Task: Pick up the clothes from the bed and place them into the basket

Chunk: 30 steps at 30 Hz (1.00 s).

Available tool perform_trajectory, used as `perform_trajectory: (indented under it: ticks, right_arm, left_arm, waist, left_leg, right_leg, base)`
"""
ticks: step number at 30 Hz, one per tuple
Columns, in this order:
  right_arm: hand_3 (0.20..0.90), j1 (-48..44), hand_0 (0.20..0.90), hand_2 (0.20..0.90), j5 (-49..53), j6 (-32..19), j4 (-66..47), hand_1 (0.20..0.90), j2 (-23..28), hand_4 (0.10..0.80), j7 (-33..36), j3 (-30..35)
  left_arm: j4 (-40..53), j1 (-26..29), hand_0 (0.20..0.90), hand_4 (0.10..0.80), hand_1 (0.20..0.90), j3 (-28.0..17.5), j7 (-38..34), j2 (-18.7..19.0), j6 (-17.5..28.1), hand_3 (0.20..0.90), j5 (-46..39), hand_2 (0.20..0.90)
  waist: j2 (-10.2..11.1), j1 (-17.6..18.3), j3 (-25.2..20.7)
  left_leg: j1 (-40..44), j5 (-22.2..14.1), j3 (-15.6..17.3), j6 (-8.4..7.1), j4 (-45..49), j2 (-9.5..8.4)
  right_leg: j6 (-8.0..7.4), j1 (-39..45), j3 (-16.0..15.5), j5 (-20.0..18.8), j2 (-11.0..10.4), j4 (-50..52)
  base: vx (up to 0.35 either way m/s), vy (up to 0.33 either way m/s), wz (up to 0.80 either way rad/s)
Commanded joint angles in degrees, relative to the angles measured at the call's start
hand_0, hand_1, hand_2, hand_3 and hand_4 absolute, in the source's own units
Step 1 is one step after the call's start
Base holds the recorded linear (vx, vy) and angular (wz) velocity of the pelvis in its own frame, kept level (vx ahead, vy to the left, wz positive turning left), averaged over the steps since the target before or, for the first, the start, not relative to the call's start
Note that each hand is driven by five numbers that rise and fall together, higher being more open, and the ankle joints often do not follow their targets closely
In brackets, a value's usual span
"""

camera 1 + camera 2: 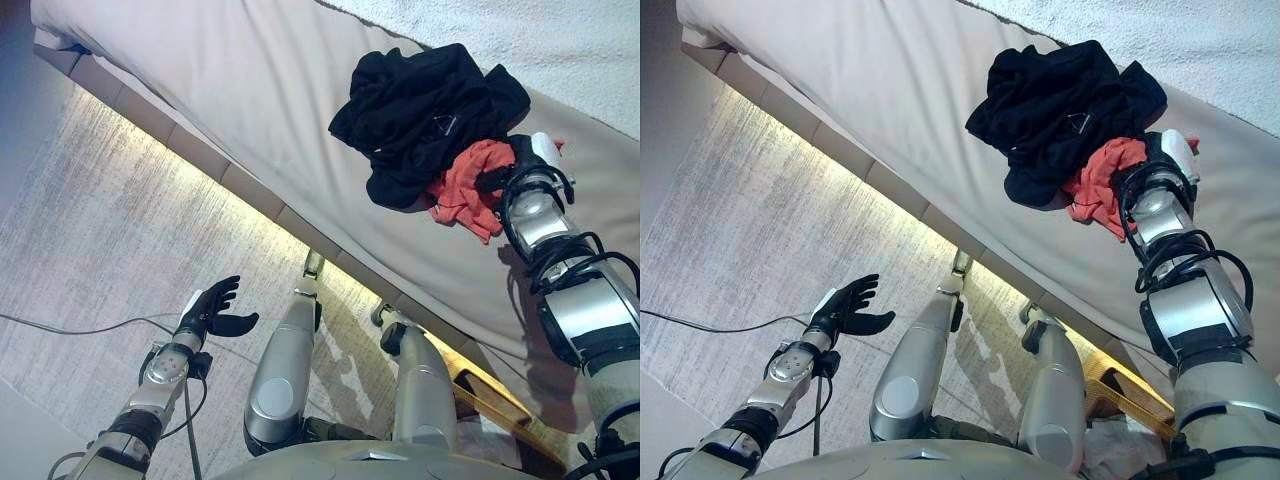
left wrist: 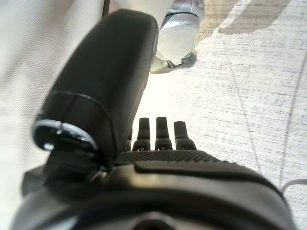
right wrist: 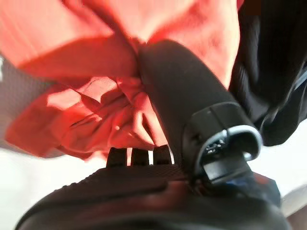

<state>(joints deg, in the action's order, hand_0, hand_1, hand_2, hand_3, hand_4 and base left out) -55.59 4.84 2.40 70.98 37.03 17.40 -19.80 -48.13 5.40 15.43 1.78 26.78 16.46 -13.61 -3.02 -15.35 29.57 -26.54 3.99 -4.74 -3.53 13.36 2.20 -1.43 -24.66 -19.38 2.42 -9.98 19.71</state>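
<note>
A black garment (image 1: 425, 105) lies bunched on the beige bed (image 1: 250, 90), with a red garment (image 1: 465, 185) tucked under its near edge. My right hand (image 1: 520, 165) reaches onto the bed at the red garment. In the right wrist view my right hand (image 3: 158, 196) has its thumb and fingers still spread at the bunched red cloth (image 3: 86, 57), with the black cloth (image 3: 273, 57) beside it. My left hand (image 1: 215, 310) hangs open and empty over the floor, well off the bed. A yellow-brown basket (image 1: 495, 395) stands on the floor at the lower right.
A white textured blanket (image 1: 540, 40) covers the far part of the bed. The bed's base (image 1: 200, 165) runs diagonally with a lit strip beneath it. Grey carpet (image 1: 110, 220) spreads to the left.
</note>
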Motion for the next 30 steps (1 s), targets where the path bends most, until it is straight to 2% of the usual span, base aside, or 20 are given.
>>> perform_trajectory:
  ticks: [1, 6, 11, 14, 18, 21, 27, 29, 30]
  right_arm:
    - [0.2, 3.91, 0.3, 0.3, 7.59, -4.41, 0.08, 0.3, 3.82, 0.1, 5.15, 2.01]
    - [0.2, 8.77, 0.3, 0.3, 21.58, -12.87, -2.41, 0.3, 4.5, 0.1, 8.81, 11.61]
    - [0.2, 16.27, 0.3, 0.3, 29.05, -22.31, -10.82, 0.3, 2.32, 0.1, 8.45, 20.64]
    - [0.2, 22.37, 0.3, 0.3, 33.56, -25.74, -22.3, 0.3, -0.47, 0.1, 6.55, 22.95]
    - [0.2, 30.6, 0.3, 0.3, 45.11, -30.89, -33.86, 0.3, -7.64, 0.1, -3.6, 26.58]
    - [0.2, 35.41, 0.3, 0.3, 50.02, -32.87, -42.04, 0.3, -12.39, 0.1, -8.43, 27.94]
    - [0.2, 43.05, 0.3, 0.3, 52.02, -33.54, -54.65, 0.3, -17.15, 0.1, -9.17, 30.58]
    - [0.2, 44.03, 0.3, 0.3, 51.5, -33.38, -56.5, 0.3, -17.83, 0.1, -8.85, 30.33]
    - [0.2, 44.63, 0.3, 0.3, 52.26, -32.86, -57.41, 0.3, -18.59, 0.1, -9.27, 29.77]
  left_arm:
    - [-0.37, -6.29, 0.9, 0.8, 0.9, 0.71, -0.47, 1.9, 3.05, 0.9, -1.11, 0.9]
    - [-3.12, -8.59, 0.9, 0.8, 0.9, 0.0, -1.61, -0.47, 5.49, 0.9, 0.53, 0.9]
    - [-6.35, -10.4, 0.9, 0.8, 0.9, -0.45, -3.03, -3.29, 7.46, 0.9, 2.66, 0.9]
    - [-7.47, -12.38, 0.9, 0.8, 0.9, -0.91, -4.35, -5.23, 8.32, 0.9, 4.77, 0.9]
    - [-11.64, -12.73, 0.9, 0.8, 0.9, -1.8, -6.47, -8.33, 9.59, 0.9, 6.24, 0.9]
    - [-12.56, -12.17, 0.9, 0.8, 0.9, -1.38, -8.12, -9.73, 7.9, 0.9, 6.61, 0.9]
    - [-12.58, -13.41, 0.9, 0.8, 0.9, -0.98, -8.97, -11.59, 4.37, 0.9, 8.37, 0.9]
    - [-12.55, -13.59, 0.9, 0.8, 0.9, -1.06, -9.27, -12.0, 3.83, 0.9, 8.16, 0.9]
    - [-12.66, -13.87, 0.9, 0.8, 0.9, -1.44, -9.43, -12.46, 3.55, 0.9, 7.68, 0.9]
  waist:
    - [-3.06, 0.24, -5.33]
    - [-2.12, 1.79, -7.1]
    - [-1.27, 3.44, -9.56]
    - [-0.21, 4.81, -11.71]
    - [1.34, 7.63, -15.04]
    - [2.24, 9.3, -17.34]
    - [3.5, 12.53, -20.86]
    - [3.94, 12.7, -21.0]
    - [4.26, 12.54, -21.09]
  left_leg:
    - [0.62, 0.13, 2.51, -1.14, -2.22, 4.41]
    - [5.73, 0.39, 4.33, -1.86, -6.08, 5.54]
    - [11.34, 0.31, 6.04, -2.41, -9.57, 6.16]
    - [15.33, 0.14, 7.38, -2.66, -11.65, 6.21]
    - [19.26, 0.17, 9.1, -2.5, -13.93, 6.0]
    - [21.81, -0.28, 9.79, -2.21, -14.82, 5.63]
    - [24.83, -3.9, 10.58, -1.63, -10.36, 4.18]
    - [24.45, -5.32, 9.03, -1.51, -7.37, 3.5]
    - [24.03, -5.95, 6.07, -1.35, -5.16, 2.71]
  right_leg:
    - [0.0, 1.25, 0.19, 0.93, 1.8, -0.48]
    - [-0.66, 6.22, 1.13, 0.4, 2.93, -4.97]
    - [-1.33, 11.92, 1.53, 0.68, 3.08, -8.2]
    - [-1.79, 16.18, 1.93, 0.67, 3.24, -11.0]
    - [-2.17, 19.96, 3.76, -0.35, 3.61, -14.56]
    - [-2.31, 22.17, 5.12, -0.9, 4.07, -16.52]
    - [-2.37, 25.17, 8.08, -2.36, 3.58, -19.22]
    - [-2.27, 25.58, 9.09, -2.51, 3.23, -19.21]
    - [-2.25, 25.88, 10.4, -2.62, 3.04, -19.31]
  base:
    - [0.04, 0.023, 0.01]
    - [0.046, 0.048, -0.08]
    - [0.054, 0.064, -0.12]
    - [0.065, 0.061, -0.09]
    - [0.092, 0.048, -0.13]
    - [0.068, 0.017, -0.24]
    - [0.019, 0.086, -0.22]
    - [-0.005, 0.115, -0.37]
    - [0.036, 0.165, -0.35]
